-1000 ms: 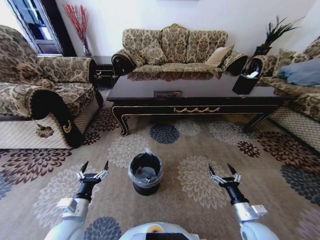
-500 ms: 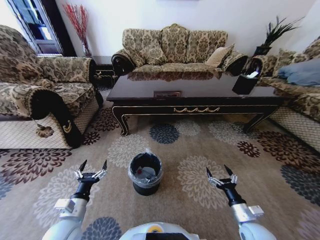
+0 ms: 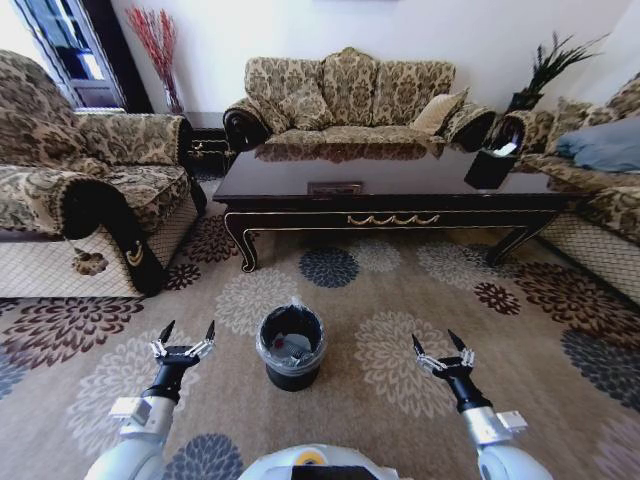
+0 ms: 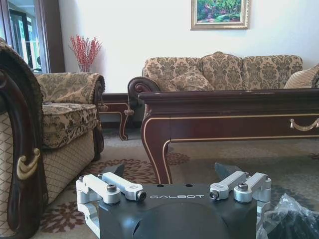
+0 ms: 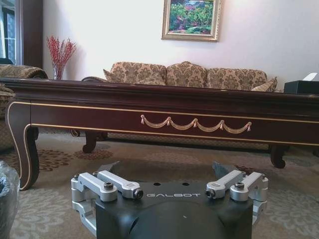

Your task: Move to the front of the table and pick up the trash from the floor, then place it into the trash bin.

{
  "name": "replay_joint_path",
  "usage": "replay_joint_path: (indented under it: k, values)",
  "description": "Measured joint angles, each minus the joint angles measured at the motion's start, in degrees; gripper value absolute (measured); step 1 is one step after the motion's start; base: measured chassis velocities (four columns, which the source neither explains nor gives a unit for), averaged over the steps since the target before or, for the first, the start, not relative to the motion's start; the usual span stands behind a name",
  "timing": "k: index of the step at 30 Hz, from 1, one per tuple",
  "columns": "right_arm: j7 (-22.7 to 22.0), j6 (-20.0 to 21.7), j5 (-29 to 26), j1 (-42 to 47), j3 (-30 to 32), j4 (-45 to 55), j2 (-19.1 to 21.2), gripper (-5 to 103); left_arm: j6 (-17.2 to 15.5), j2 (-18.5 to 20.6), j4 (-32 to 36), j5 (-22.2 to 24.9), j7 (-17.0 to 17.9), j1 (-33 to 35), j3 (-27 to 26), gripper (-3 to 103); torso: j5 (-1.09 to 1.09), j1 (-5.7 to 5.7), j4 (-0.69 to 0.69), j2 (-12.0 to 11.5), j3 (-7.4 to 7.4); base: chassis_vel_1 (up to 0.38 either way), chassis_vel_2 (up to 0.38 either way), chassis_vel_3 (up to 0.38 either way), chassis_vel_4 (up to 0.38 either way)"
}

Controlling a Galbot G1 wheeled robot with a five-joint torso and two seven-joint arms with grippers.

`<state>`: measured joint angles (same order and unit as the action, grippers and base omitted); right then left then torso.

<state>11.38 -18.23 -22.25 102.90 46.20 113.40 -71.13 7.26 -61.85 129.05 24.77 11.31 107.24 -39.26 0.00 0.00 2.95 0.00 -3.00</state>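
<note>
The black trash bin with its thin liner stands on the flowered carpet floor between my arms. Pale scraps of trash lie inside it. My left gripper hovers open and empty just left of the bin. At about the same height to the bin's right, my right gripper is open too, with nothing in it. The long dark table with gold trim stretches across ahead. The wrist views show each gripper low over the carpet facing the table, with the bin's liner at the frame edge.
An armchair stands at the left, a sofa behind the table and another seat at the right. A black tissue box sits on the table's right end. Open carpet lies between the bin and the table.
My right gripper has shifted slightly left and toward me. The left gripper, bin and table look unchanged.
</note>
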Motion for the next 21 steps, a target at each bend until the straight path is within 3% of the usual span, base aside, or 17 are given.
replay_joint_path:
  k: [10, 21]
  values:
    - [0.0, 0.0, 0.0, 0.0, 0.0, 0.0, 0.0, 100, 0.0, 0.0, 0.0, 0.0, 0.0, 0.0, 0.0, 100, 0.00, 0.00, 0.00, 0.0, 0.00, 0.020, -0.020, -0.018, 0.020]
    - [0.0, 0.0, 0.0, 0.0, 0.0, 0.0, 0.0, 100, -0.1, 0.0, 0.0, 0.0, 0.1, 0.0, 0.1, 100, 0.00, 0.00, 0.00, 0.0, 0.00, 0.131, -0.125, -0.119, 0.133]
